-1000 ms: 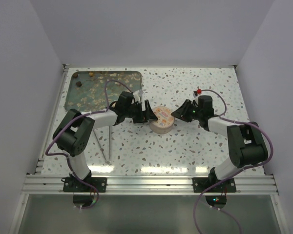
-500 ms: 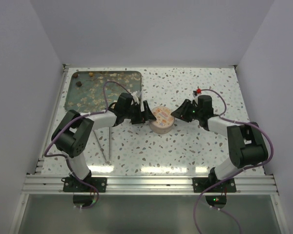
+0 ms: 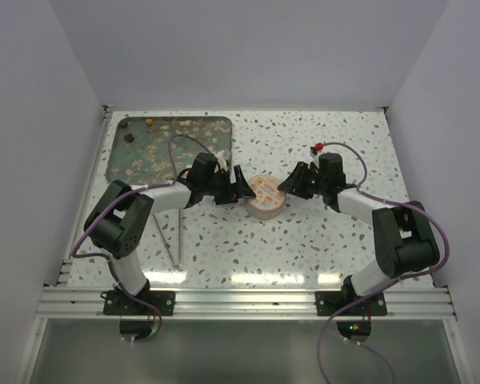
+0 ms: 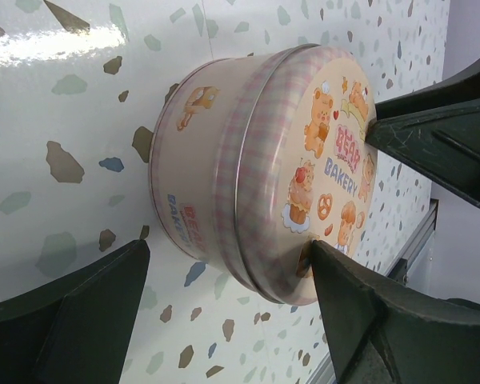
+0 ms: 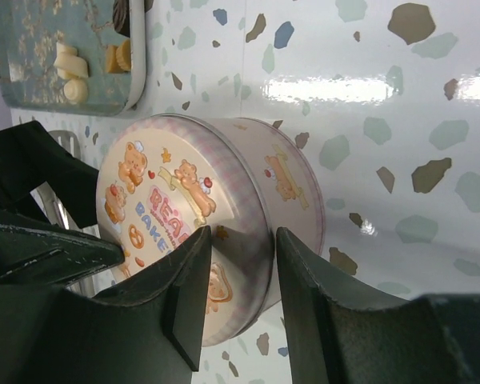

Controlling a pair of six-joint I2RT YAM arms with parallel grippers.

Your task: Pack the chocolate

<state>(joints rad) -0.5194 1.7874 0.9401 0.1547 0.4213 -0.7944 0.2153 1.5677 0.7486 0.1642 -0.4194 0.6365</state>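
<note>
Mid-frame, the left gripper (image 4: 226,258) is wide open, straddling the lidded tin (image 3: 266,197). The right gripper (image 5: 242,240) is at its right rim, jaws slightly apart, can't tell if it's pinching. The chocolate (image 5: 70,70) sits on the tray (image 3: 116,172), upper left.

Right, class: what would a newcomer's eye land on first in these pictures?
The round bear-printed bakery tin, lid on, mid-table, with the left gripper straddling it and the right gripper at its lid rim. A teal tray at far left holds pale and dark chocolate pieces.
</note>
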